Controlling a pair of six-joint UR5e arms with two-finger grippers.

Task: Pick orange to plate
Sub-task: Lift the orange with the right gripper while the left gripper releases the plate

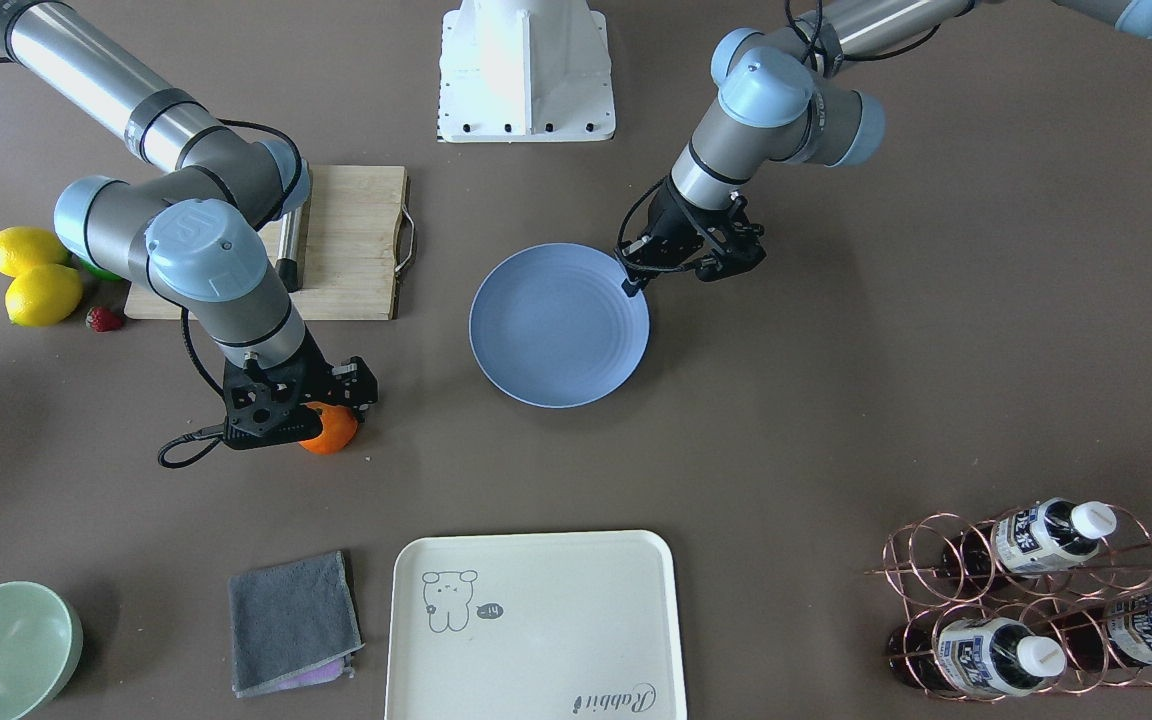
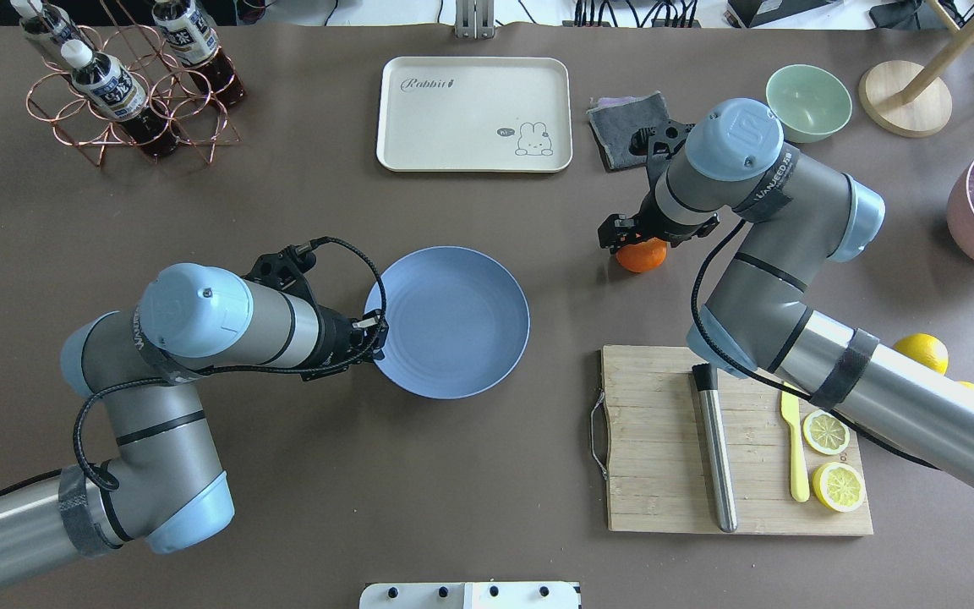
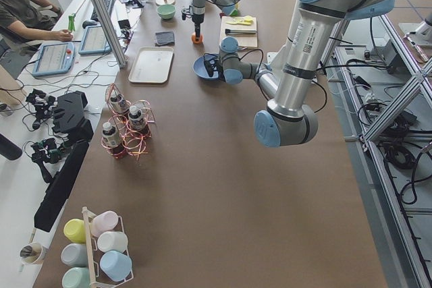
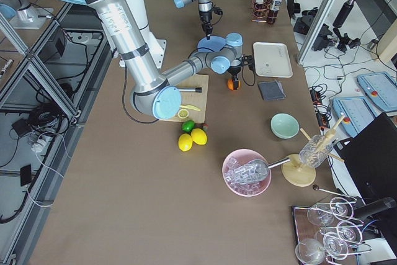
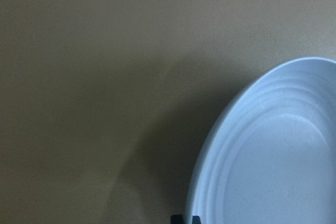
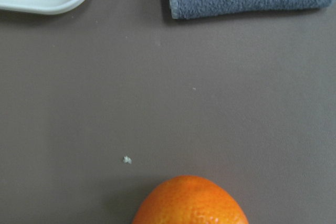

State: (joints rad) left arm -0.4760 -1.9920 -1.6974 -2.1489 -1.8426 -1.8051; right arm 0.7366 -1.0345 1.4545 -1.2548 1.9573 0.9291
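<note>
The orange (image 1: 332, 431) (image 2: 642, 256) rests on the brown table to the right of the plate in the overhead view. My right gripper (image 2: 631, 240) stands straight over it, close on top. The right wrist view shows only the orange's top (image 6: 190, 203) at the bottom edge and no fingers, so I cannot tell whether they are open or shut. The pale blue plate (image 1: 556, 330) (image 2: 453, 330) lies mid-table with nothing on it. My left gripper (image 1: 630, 287) (image 5: 185, 219) is shut, with its tips at the plate's rim (image 5: 210, 171).
A wooden cutting board (image 2: 664, 448) with a steel rod, a yellow knife and lemon slices lies near the right arm. The cream tray (image 2: 474, 114), grey cloth (image 2: 626, 118) and mint bowl (image 2: 808, 101) sit beyond the orange. Bottle rack (image 2: 115, 85) far left. Lemons (image 1: 36, 275).
</note>
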